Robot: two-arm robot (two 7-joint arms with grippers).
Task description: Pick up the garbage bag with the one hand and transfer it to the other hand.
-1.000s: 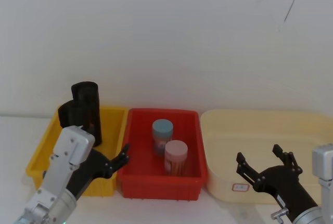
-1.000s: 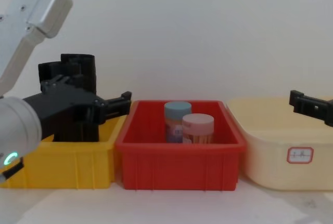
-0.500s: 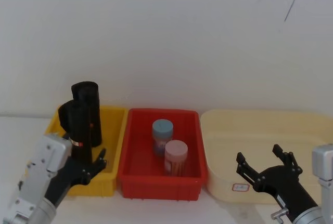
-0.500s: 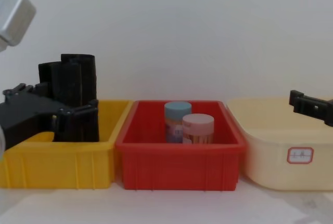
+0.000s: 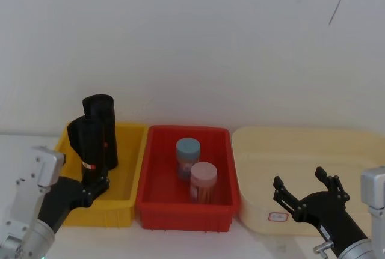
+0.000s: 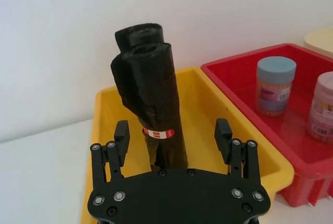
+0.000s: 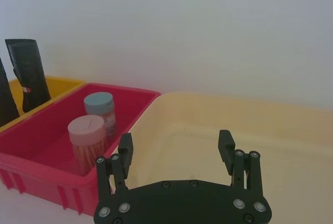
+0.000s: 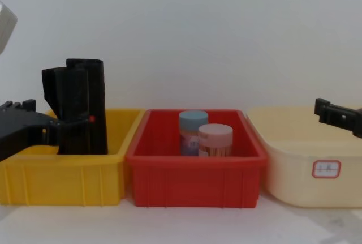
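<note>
**Garbage bag (image 5: pixel 86 146) upright in yellow bin (image 5: pixel 129 178)**

Standing against a second black roll (image 5: pixel 103 124) just behind. Near its base, the left gripper (image 6: pixel 172 132), fingers spread wide. In the red bin (image 5: pixel 183 216) alongside, a blue-lidded jar (image 5: pixel 187 155) and a pink-lidded jar (image 5: pixel 203 182). Over the cream tub (image 5: pixel 301 160), the right gripper (image 7: pixel 176 142), likewise wide.

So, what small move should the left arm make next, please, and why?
Probably ease the left gripper forward a little: its open fingers frame the nearer garbage bag, upright in the yellow bin, without gripping it yet.
</note>
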